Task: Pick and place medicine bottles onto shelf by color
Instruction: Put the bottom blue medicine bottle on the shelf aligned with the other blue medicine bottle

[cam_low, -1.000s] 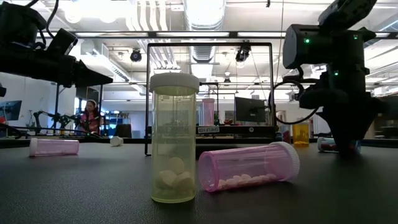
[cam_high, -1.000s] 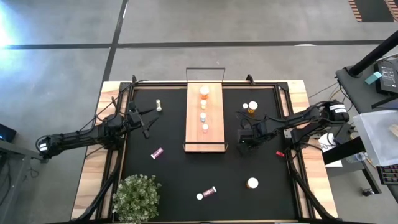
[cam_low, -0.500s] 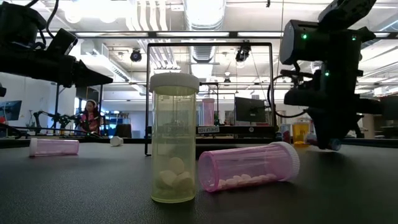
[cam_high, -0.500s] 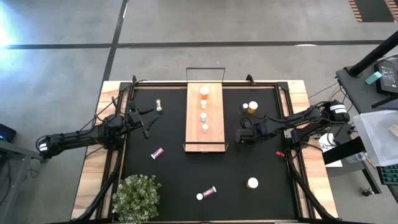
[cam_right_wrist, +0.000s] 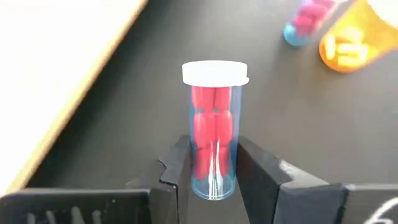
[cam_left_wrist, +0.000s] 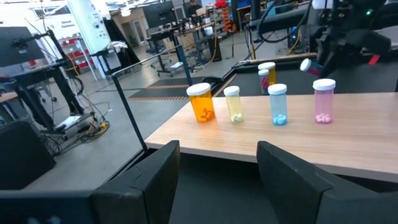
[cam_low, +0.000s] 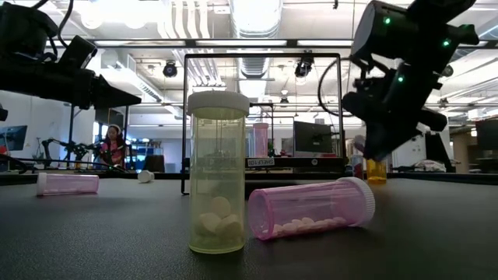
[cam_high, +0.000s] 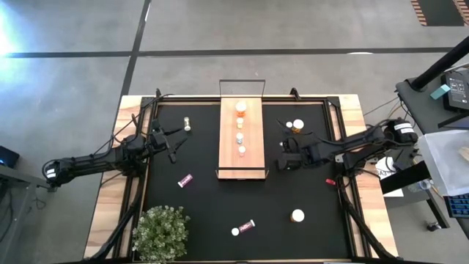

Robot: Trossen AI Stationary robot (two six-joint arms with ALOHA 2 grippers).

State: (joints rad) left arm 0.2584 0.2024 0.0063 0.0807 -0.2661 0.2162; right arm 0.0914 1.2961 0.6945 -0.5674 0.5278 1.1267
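A robotics lab: workbenches [cam_left_wrist: 155,28], monitors [cam_low: 310,138], exposed ceiling ducts [cam_low: 257,15] and concrete floor [cam_high: 73,81].

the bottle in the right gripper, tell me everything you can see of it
A slim clear bottle with a bluish tint and a flat white cap, filled with red pills. The right gripper is shut on its lower half, one dark finger on each side. It is held above the black mat, beside the light-wood shelf.
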